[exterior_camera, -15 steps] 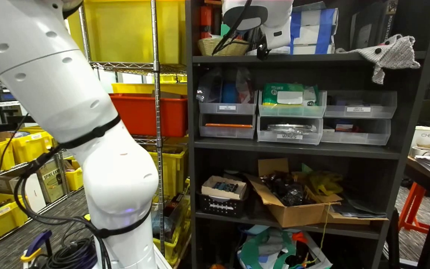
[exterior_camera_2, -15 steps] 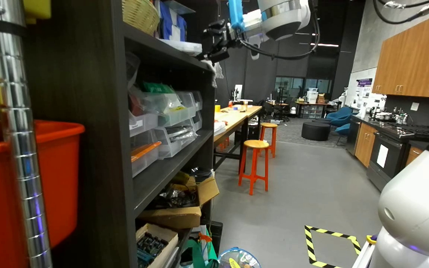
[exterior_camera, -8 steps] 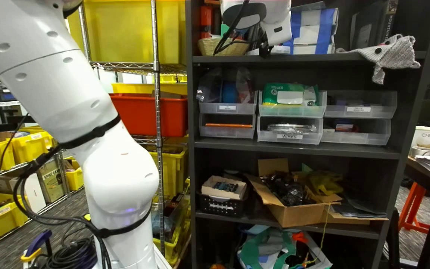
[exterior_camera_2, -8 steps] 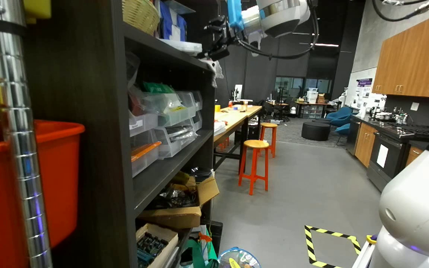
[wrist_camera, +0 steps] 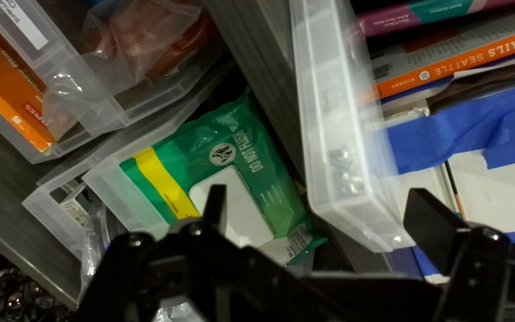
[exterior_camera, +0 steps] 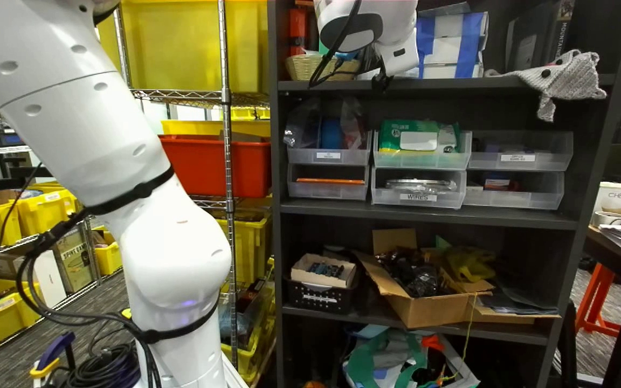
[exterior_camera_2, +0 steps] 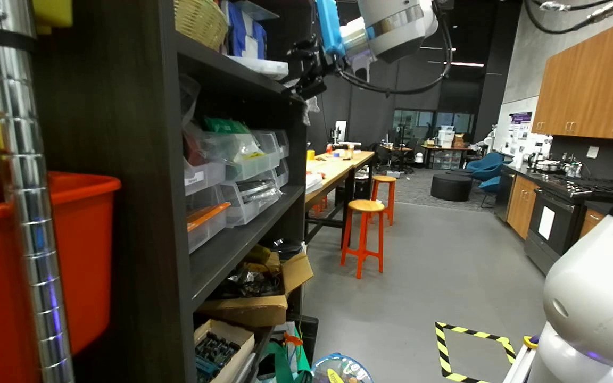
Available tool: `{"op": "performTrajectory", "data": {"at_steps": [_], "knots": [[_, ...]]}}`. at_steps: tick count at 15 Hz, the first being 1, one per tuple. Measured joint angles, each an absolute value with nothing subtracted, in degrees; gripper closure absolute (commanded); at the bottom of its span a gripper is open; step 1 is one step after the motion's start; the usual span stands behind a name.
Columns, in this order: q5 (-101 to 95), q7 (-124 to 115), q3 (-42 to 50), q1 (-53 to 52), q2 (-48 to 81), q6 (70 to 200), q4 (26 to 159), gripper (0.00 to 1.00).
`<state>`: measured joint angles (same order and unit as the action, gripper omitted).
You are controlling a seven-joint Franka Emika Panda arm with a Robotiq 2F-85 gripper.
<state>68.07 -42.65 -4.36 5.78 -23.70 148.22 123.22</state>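
My gripper (wrist_camera: 318, 203) is open and empty, with its black fingers (wrist_camera: 434, 228) wide apart. In an exterior view the gripper (exterior_camera_2: 302, 72) is at the front edge of the upper shelf. A clear plastic box (wrist_camera: 335, 147) juts out from that shelf. Its near end shows between my fingers in the wrist view; I cannot tell whether they touch it. The box also shows in an exterior view (exterior_camera_2: 261, 66). A white box with blue tape (wrist_camera: 463, 134) stands beside it. A green wipes pack (wrist_camera: 257, 192) lies in a clear bin on the shelf below.
The dark bookshelf (exterior_camera: 429, 213) holds several clear bins (exterior_camera: 418, 196). A wicker basket (exterior_camera: 321, 67) and a grey knitted toy (exterior_camera: 564, 81) are on the upper shelf. An open cardboard box (exterior_camera: 440, 312) is lower down. A metal rack post (exterior_camera: 227, 161) stands beside the bookshelf.
The hand has shifted slightly down in both exterior views. The gripper has dropped and tilted a little at the shelf edge. It stays open.
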Motion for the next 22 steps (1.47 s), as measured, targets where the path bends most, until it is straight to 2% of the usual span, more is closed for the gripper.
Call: {"op": "performTrajectory", "data": {"at_steps": [22], "knots": [[73.15,-27.23,-6.47,0.22,-22.89,163.30,123.14,0.00]]}}
